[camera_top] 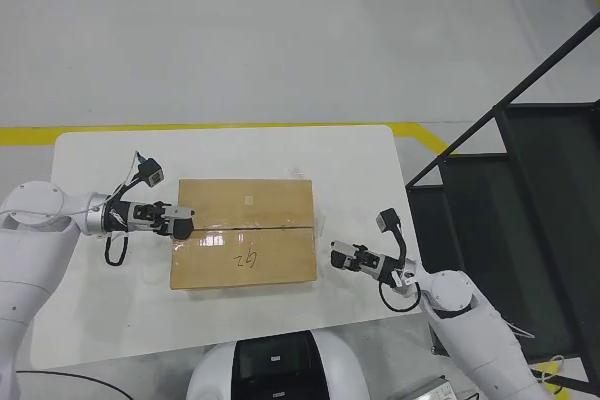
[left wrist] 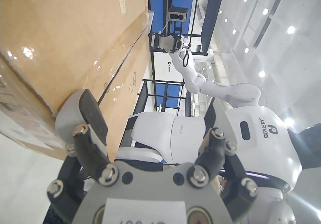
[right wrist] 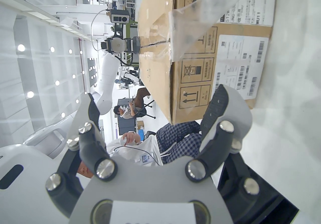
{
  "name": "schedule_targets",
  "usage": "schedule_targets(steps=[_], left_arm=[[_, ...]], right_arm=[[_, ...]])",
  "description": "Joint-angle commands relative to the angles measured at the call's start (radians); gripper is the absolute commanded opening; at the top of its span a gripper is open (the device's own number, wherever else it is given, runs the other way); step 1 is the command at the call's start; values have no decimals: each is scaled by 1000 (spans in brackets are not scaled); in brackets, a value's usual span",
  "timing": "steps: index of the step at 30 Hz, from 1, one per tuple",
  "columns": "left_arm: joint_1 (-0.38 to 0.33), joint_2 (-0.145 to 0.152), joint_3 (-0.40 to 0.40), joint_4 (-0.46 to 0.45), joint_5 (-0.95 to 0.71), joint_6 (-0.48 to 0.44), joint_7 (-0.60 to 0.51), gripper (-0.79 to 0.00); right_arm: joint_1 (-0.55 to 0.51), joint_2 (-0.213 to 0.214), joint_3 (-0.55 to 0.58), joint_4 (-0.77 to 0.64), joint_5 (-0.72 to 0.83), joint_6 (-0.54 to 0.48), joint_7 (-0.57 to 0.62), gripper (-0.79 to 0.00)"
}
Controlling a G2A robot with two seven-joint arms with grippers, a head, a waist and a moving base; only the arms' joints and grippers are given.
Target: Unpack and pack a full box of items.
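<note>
Left gripper [camera_top: 180, 222] is right at the left end of the box [camera_top: 243, 233], jaws apart. In the left wrist view one finger pad [left wrist: 92, 114] looks pressed against the top edge, just where the centre seam [camera_top: 250, 228] begins. The box lies in the middle of the table [camera_top: 100, 180], flaps down, with its long axis and the seam running across from one arm to the other. So for the left arm, the seam leads straight away from its fingertips.

Over to the right gripper [camera_top: 337, 257]: also spread wide, holding nothing, near the right end face but apart from it and a little to the robot's side of the seam. Clear tape [right wrist: 193, 21] laps over that end. The left arm is nearer. The contents are hidden, and I can't tell whether the tape along the seam is slit.
</note>
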Motion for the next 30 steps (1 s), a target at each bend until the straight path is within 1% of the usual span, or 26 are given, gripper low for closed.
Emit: schedule_targets(steps=[1, 7, 10, 14, 18, 24, 30], left_arm=[[0, 0, 0, 0, 0, 0, 0, 0], [0, 0, 0, 0, 0, 0, 0, 0], [0, 0, 0, 0, 0, 0, 0, 0], [0, 0, 0, 0, 0, 0, 0, 0], [0, 0, 0, 0, 0, 0, 0, 0], [0, 0, 0, 0, 0, 0, 0, 0], [0, 0, 0, 0, 0, 0, 0, 0]], right_arm=[[68, -9, -43, 74, 5, -13, 12, 0], [252, -46, -175, 272, 69, -55, 75, 0], [316, -63, -218, 346, 86, -89, 84, 0], [374, -80, -252, 421, 118, -149, 90, 0], [405, -95, -270, 471, 176, -242, 108, 0], [429, -105, -272, 527, 217, -341, 111, 0], [420, -102, -245, 523, 226, -453, 102, 0]])
